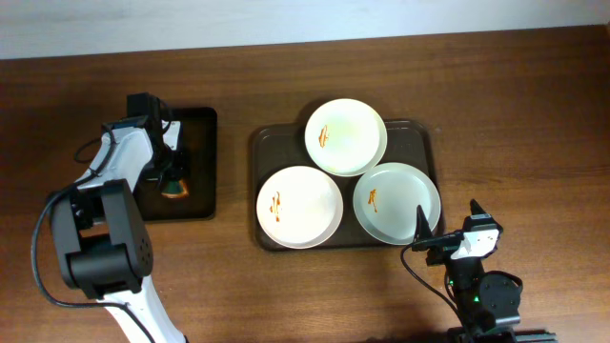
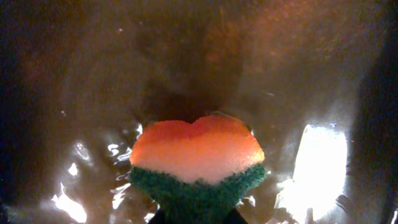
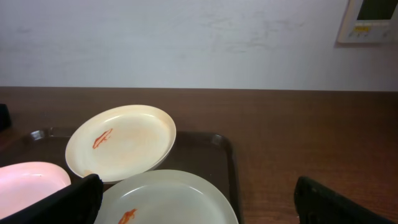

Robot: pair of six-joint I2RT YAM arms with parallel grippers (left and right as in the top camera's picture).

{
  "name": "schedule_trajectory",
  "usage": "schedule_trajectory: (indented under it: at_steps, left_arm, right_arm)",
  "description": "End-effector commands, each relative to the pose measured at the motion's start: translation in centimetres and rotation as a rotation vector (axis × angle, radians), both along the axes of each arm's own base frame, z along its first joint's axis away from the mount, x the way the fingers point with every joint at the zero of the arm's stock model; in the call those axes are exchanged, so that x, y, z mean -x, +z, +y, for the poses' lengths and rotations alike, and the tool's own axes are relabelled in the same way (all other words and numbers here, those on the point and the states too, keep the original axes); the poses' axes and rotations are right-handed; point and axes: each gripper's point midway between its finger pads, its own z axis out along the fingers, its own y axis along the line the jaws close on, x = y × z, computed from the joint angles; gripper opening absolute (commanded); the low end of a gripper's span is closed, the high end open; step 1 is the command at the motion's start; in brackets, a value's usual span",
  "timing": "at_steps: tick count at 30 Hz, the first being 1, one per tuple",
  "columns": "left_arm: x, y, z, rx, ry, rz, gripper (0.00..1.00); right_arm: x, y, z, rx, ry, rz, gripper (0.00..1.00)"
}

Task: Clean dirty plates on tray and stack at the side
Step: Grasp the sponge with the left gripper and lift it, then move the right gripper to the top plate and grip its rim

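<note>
Three round white shallow plates, each smeared orange, lie on the large dark brown rectangular tray right of bench centre. Sponge pickup seems in hand: the left gripper clamps the green-and-orange sponge over the narrow black tray leftward. Next it must carry the sponge to a plate. The right gripper, fingers apart, sits by the front edge, obstructing nothing.

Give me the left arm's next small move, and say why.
Probably lift the sponge off the black tray and carry it toward the nearest plate. The left hand pinches the sponge, and all three plates on the brown tray show orange smears, so none looks wiped yet.
</note>
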Motion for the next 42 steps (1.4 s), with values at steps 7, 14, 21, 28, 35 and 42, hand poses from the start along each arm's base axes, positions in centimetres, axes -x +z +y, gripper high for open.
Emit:
schedule_trajectory:
  at_steps: [7,14,21,28,35,42]
  left_arm:
    - [-2.4,13.6,-0.2,0.005,-0.006,-0.182,0.00]
    - [-1.9,18.6,-0.5,0.010,-0.013,-0.303,0.00]
    - [-1.7,9.7,-0.9,0.041,-0.015,-0.184,0.00]
    - [-2.3,25.4,-2.1,0.069,-0.056,-0.523,0.00]
    - [1.2,10.7,-2.5,0.112,-0.033,-0.165,0.00]
    - [0.3,28.9,-3.8,0.191,0.011,-0.579,0.00]
  right_arm:
    - [0.0,-0.3,0.1,0.005,0.002,0.007,0.98]
    - [0.0,-0.3,0.1,0.005,0.002,0.007,0.98]
    - [0.0,-0.3,0.1,0.005,0.002,0.007,0.98]
    - [0.0,-0.3,0.1,0.005,0.002,0.007,0.98]
    - [0.0,-0.3,0.1,0.005,0.002,0.007,0.98]
    - [0.0,-0.3,0.1,0.005,0.002,0.007,0.98]
